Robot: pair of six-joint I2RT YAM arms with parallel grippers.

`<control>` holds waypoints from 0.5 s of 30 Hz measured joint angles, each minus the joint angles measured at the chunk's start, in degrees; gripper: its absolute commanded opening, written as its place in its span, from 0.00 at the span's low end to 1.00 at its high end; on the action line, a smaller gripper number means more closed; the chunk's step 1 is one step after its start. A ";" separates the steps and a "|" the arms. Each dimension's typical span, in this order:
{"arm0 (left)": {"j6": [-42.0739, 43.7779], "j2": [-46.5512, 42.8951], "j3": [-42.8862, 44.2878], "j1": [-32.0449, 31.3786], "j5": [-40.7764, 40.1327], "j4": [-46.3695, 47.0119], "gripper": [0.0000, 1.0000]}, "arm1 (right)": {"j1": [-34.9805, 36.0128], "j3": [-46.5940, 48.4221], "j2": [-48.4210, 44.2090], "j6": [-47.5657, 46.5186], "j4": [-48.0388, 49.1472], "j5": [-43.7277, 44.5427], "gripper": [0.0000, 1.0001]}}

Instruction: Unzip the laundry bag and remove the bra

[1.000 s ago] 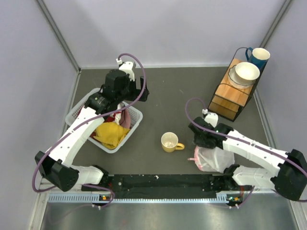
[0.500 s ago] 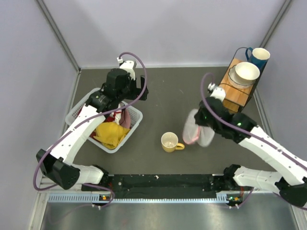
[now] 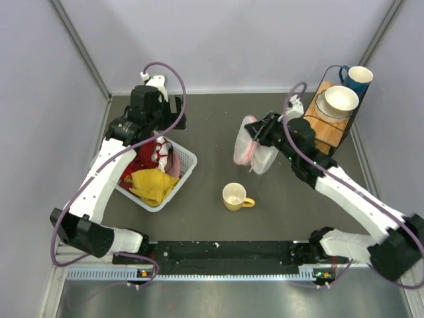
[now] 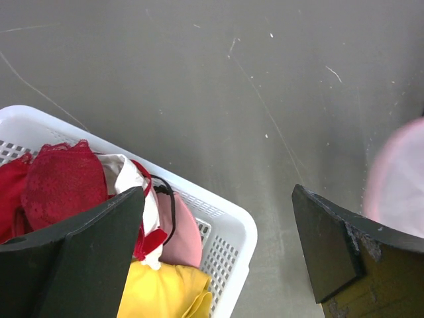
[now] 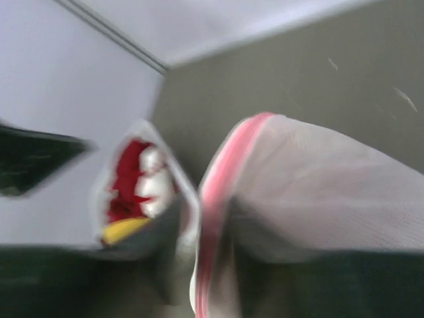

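Observation:
My right gripper [image 3: 260,136] is shut on the laundry bag [image 3: 253,147], a white mesh pouch with pink zipper trim, and holds it in the air over the table's middle back. In the right wrist view the bag [image 5: 318,179] is blurred and sits between my fingers, with the pink trim running down the middle. The bra does not show; the bag's contents cannot be made out. My left gripper [image 3: 159,132] is open and empty above the back of the white basket [image 3: 187,167]. In the left wrist view [image 4: 218,199] it hangs over the basket's corner [image 4: 232,228].
The basket holds red, pink, yellow and white clothes [image 4: 66,179]. A yellow mug [image 3: 234,196] stands at the centre front. A wooden rack [image 3: 321,132] at the back right carries a white bowl [image 3: 341,99] and a blue mug [image 3: 358,78]. Grey walls enclose the table.
My right arm has lifted the laundry bag from the table near the front right and swung it back and leftward. My left gripper has moved back and left over the basket.

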 measured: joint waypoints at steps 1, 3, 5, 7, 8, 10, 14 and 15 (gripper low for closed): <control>0.00 -0.07 -0.11 -0.02 0.33 -0.11 0.99 | -2.67 -3.15 2.21 2.12 1.62 -2.40 0.75; -0.04 -0.15 -0.50 -0.07 2.19 -0.11 0.99 | -6.86 -6.03 8.61 4.28 1.88 -6.21 0.83; -0.02 -0.13 -0.98 -0.07 4.76 -0.13 0.99 | -8.61 -6.27 13.86 4.85 -0.42 -8.98 0.85; 0.04 0.24 -1.16 -0.07 7.17 -0.37 0.99 | -8.59 -6.27 15.56 4.79 -2.89 -10.93 0.86; 0.11 0.59 -1.16 -0.07 8.41 -0.42 0.99 | -8.22 -6.23 14.99 4.42 -3.98 -11.15 0.86; 0.07 1.44 -1.38 -0.09 11.28 -0.55 0.99 | -7.48 -6.08 12.00 3.10 -5.68 -10.84 0.83; -1.20 2.58 -3.80 -0.72 16.15 0.15 0.99 | -6.86 -5.27 4.13 0.83 -8.74 -8.46 0.79; -1.79 2.89 -4.63 -1.01 17.38 0.55 0.99 | -6.84 -4.94 2.27 0.33 -9.44 -7.45 0.78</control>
